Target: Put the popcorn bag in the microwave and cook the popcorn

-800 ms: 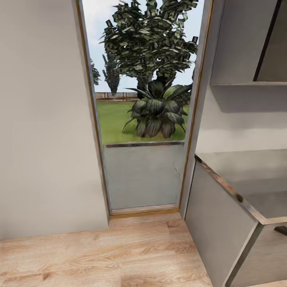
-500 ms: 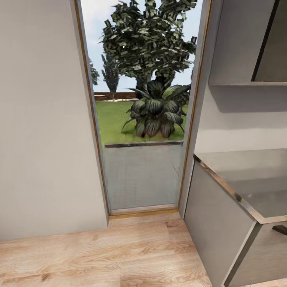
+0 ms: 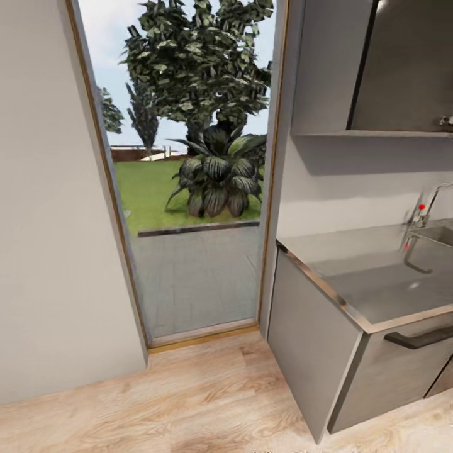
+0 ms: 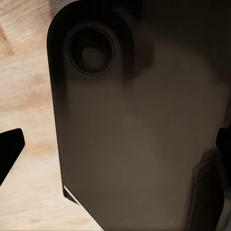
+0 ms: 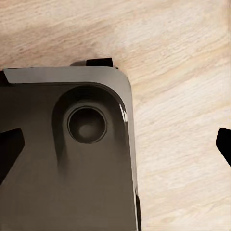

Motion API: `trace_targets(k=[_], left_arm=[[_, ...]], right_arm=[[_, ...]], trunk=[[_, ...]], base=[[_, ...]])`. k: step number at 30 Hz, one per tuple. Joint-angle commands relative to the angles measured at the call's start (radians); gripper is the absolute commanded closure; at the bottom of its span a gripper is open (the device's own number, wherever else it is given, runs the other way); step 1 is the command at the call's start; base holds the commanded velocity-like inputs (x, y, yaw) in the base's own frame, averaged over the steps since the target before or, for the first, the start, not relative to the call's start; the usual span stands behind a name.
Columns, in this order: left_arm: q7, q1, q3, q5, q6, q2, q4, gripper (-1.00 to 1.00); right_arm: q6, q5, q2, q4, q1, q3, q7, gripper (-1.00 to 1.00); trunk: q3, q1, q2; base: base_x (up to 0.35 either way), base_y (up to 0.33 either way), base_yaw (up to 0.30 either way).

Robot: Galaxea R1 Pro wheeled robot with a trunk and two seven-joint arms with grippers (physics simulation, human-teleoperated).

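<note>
Facing a glazed doorway (image 3: 189,189) beside the countertop (image 3: 377,283), sink and tap (image 3: 428,214) cut off at frame edge. Both grippers spread over the robot's dark base (image 4: 139,144), fingertips barely visible.

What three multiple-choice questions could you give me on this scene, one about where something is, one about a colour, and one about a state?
1. Where is the faucet?
A. At the right end of the countertop, by the sink
B. On the wooden floor
C. Outside on the lawn

2. What colour are the small knobs by the faucet?
A. Blue
B. Red
C. Yellow

3. What state is the drawer with the dark handle under the countertop in?
A. Pulled fully out
B. Removed
C. Closed

Answers: 1 A, the faucet rises beside the sink basin at the counter's right end. 2 B, two small red dots show near its base. 3 C, the drawer front sits flush with the cabinet.
</note>
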Motion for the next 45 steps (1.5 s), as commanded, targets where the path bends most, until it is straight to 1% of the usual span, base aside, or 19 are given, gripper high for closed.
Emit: trace_targets(k=[1, 26, 32, 37, 40, 45], left_arm=[[0.0, 0.001, 0.0, 0.0, 0.0, 0.0, -0.002, -1.0], [0.0, 0.0, 0.0, 0.0, 0.0, -0.001, -0.002, -1.0], [-0.001, 0.001, 0.0, 0.0, 0.001, -0.006, -0.002, -1.0], [0.002, 0.001, 0.002, 0.001, 0.001, 0.006, -0.002, -1.0], [0.002, 0.0, 0.001, 0.001, 0.008, 0.006, -0.002, -1.0], [0.007, 0.001, 0.005, 0.003, 0.011, 0.018, 0.0, -1.0]], right_arm=[[-0.004, 0.0, 0.0, 0.001, -0.001, -0.007, 0.0, -1.0], [-0.004, 0.0, 0.0, 0.001, -0.001, -0.007, 0.0, -1.0], [-0.004, 0.0, 0.0, 0.001, -0.001, -0.007, 0.0, -1.0], [-0.004, 0.0, 0.0, 0.001, -0.001, -0.007, -0.001, -1.0], [-0.004, 0.001, 0.0, 0.001, -0.001, -0.007, -0.001, -1.0], [-0.005, 0.002, 0.0, 0.002, -0.001, -0.007, -0.001, -1.0]], trunk=[[-0.001, 0.0, 0.0], [-0.001, 0.0, 0.0], [-0.001, 0.0, 0.0], [-0.001, 0.0, 0.0], [-0.001, 0.0, 0.0], [-0.001, 0.0, 0.0]], base=[[0.0, 0.0, -0.293], [0.0, 0.0, -0.293], [0.0, 0.0, -0.293], [0.0, 0.0, -0.293], [0.0, 0.0, -0.293], [0.0, 0.0, -0.293]])
